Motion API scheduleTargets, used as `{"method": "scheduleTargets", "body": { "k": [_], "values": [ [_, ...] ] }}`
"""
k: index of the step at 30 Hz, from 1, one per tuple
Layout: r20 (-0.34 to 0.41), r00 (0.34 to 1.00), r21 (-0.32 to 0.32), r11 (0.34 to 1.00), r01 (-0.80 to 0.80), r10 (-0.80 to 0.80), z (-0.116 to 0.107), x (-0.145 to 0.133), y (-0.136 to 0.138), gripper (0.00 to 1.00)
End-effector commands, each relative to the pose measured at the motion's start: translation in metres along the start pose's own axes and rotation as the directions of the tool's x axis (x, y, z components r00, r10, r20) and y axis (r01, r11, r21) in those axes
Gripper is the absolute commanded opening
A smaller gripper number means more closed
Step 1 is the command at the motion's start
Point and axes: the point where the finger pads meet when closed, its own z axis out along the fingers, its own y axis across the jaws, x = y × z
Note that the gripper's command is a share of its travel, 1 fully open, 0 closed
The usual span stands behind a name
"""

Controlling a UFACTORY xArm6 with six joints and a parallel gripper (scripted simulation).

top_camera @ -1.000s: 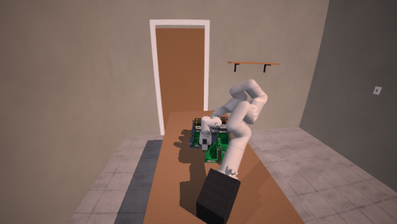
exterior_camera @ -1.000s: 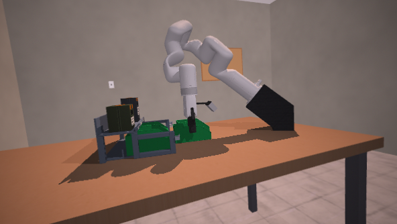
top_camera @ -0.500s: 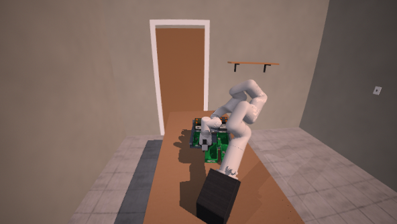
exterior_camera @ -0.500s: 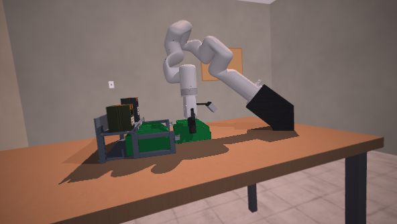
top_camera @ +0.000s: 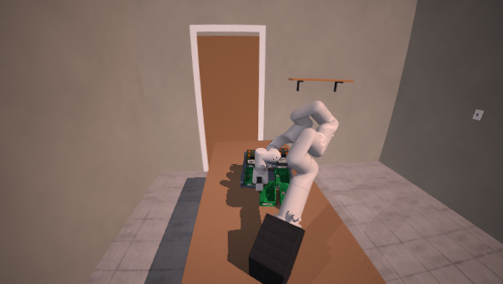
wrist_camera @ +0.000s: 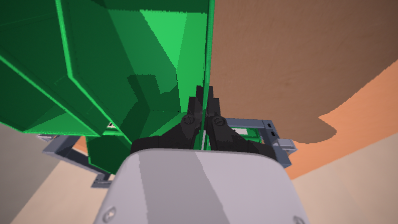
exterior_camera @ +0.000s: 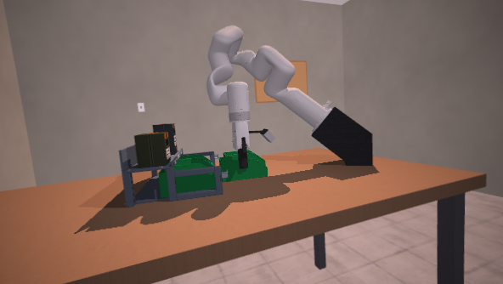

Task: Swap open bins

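Here, by the jaws [top_camera: 259,187] [exterior_camera: 243,166], the side wall of a green bin [top_camera: 268,194] [exterior_camera: 255,169] [wrist_camera: 150,60] is clamped, in front of the shelf [top_camera: 242,176] [exterior_camera: 172,187] [wrist_camera: 245,121].Now the side wall of a green bin [top_camera: 268,196] [exterior_camera: 256,170] [wrist_camera: 192,60] is clamped between the jaws [top_camera: 259,187] [exterior_camera: 243,166], just in front of the shelf [top_camera: 242,176] [exterior_camera: 172,187] [wrist_camera: 245,121].

Dim, warm light; hard, jagged-edged shadows across the table [top_camera: 212,238] [exterior_camera: 340,200].

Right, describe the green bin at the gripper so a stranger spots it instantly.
On the brown table, find the grey shelf. Just outside its front is the green bin. Unlike its green neighbours, it has a side wall between the gripper's black fingers.
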Motion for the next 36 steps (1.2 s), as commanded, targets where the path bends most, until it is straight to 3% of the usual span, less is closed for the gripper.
{"method": "scheduleTargets", "body": {
  "k": [1, 29, 36],
  "values": [
    [0.001, 1.0, -0.001, 1.0, -0.001, 0.001, -0.001, -0.001, 0.0, 0.0],
    [0.001, 1.0, -0.001, 1.0, -0.001, 0.001, -0.003, -0.001, 0.0, 0.0],
    [0.001, 1.0, -0.001, 1.0, -0.001, 0.001, -0.012, -0.001, 0.0, 0.0]
  ]
}}
